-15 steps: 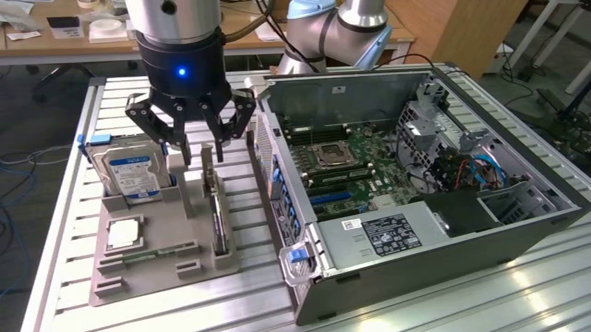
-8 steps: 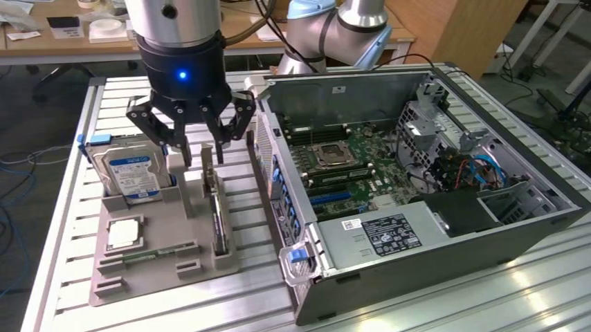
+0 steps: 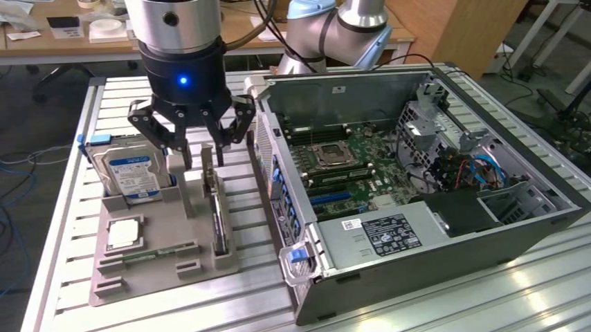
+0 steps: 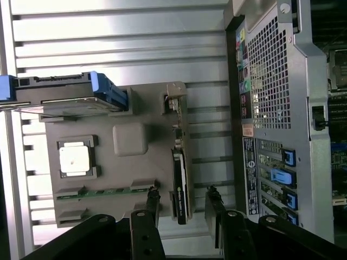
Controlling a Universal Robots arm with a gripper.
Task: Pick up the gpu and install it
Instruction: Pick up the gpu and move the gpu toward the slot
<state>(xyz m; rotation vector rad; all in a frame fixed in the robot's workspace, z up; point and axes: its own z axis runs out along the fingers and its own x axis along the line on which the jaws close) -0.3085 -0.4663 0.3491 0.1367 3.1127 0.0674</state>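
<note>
The gpu (image 3: 216,211) is a thin dark card standing on edge in a slot of the grey holder (image 3: 152,280), with its pale bracket end at the far side. My gripper (image 3: 205,149) hangs just over that far end, open. In the wrist view the gpu (image 4: 179,179) runs lengthwise between my two black fingertips (image 4: 153,197), one on each side of it and neither pressing on it. My gripper (image 4: 182,199) holds nothing. The open computer case (image 3: 517,228) lies to the exterior view's right of the holder, its motherboard (image 3: 356,162) exposed.
On the holder also stand a silver hard drive (image 3: 129,173) with a blue-white label, a square processor (image 3: 123,234) and a narrow green memory stick (image 3: 148,254). The case's perforated rear panel (image 4: 271,81) is close beside the gpu. Everything rests on a slotted aluminium table (image 3: 517,297).
</note>
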